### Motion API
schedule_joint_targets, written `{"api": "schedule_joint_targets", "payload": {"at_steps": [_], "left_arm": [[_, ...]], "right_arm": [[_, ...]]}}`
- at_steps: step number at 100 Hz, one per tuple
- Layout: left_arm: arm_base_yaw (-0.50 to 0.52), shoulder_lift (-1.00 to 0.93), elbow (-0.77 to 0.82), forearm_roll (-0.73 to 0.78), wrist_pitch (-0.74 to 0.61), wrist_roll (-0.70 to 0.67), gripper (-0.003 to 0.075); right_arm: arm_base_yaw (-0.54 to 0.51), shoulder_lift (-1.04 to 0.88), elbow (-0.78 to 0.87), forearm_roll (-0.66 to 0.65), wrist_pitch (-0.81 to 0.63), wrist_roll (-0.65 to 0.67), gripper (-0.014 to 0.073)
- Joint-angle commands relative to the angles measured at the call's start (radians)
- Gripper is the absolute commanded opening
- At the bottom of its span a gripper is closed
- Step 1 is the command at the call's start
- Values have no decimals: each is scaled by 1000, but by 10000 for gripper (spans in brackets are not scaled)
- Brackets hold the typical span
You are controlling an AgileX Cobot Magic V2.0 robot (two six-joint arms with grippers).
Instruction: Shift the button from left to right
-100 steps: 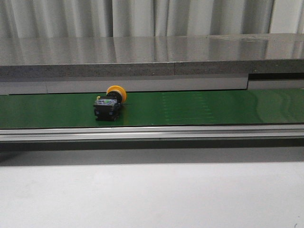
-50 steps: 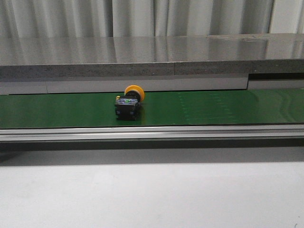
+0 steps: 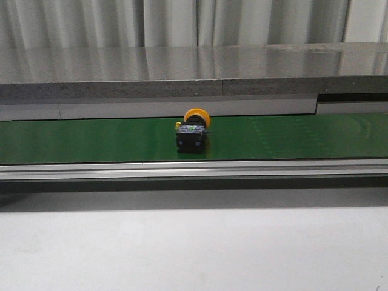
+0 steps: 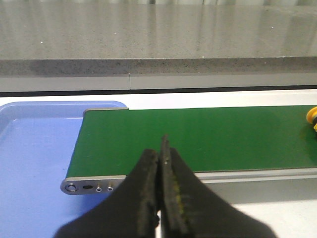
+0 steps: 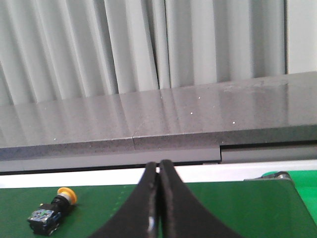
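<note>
The button [image 3: 191, 132] lies on its side on the green conveyor belt [image 3: 291, 138], near the middle of the front view, its yellow-orange cap toward the back and its black body toward me. It also shows in the right wrist view [image 5: 51, 209] and only its cap edge shows in the left wrist view [image 4: 312, 118]. My left gripper [image 4: 161, 147] is shut and empty above the belt's left end. My right gripper [image 5: 159, 166] is shut and empty, to the right of the button. Neither gripper shows in the front view.
A blue tray [image 4: 34, 158] sits at the belt's left end. A grey stone ledge [image 3: 194, 76] runs behind the belt, with curtains beyond. A metal rail [image 3: 194, 168] borders the belt's near side. The belt's right end roller [image 5: 277, 176] shows in the right wrist view.
The button has travelled to the right along the belt, from left of centre to about the middle of the front view.
</note>
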State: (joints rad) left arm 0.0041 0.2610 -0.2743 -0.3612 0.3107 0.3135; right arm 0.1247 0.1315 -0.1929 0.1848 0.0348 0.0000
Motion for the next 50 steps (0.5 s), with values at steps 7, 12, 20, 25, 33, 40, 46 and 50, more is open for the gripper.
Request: {"api": "schedule_joint_targets", "payload": {"at_steps": [7,12,20,25,33,40,46,50], "left_arm": [[-7,7,-27,-16,-67,0,-19],[-7,7,-27,-16,-67,0,-19],[-7,7,-27,-16,-67,0,-19],[-7,7,-27,-16,-67,0,-19],[-7,7,-27,-16,-67,0,-19],[-7,7,-27,-16,-67,0,-19],[-7,7,-27,-16,-67,0,-19],[-7,7,-27,-16,-67,0,-19]], "right_arm": [[-3,160,-199,6,91,0,-67],[-3,214,-259,6,147,0,-67],[-3,304,-363,6,258,0,-67],[-3,363,-424,6,333,0,-67],[-3,466,-517,6,463,0,-67],[-3,552,-591,6,569,0,-67],[-3,616,-643,6,632,0,-67],[-3,659,-664,6,658,0,-67]]}}
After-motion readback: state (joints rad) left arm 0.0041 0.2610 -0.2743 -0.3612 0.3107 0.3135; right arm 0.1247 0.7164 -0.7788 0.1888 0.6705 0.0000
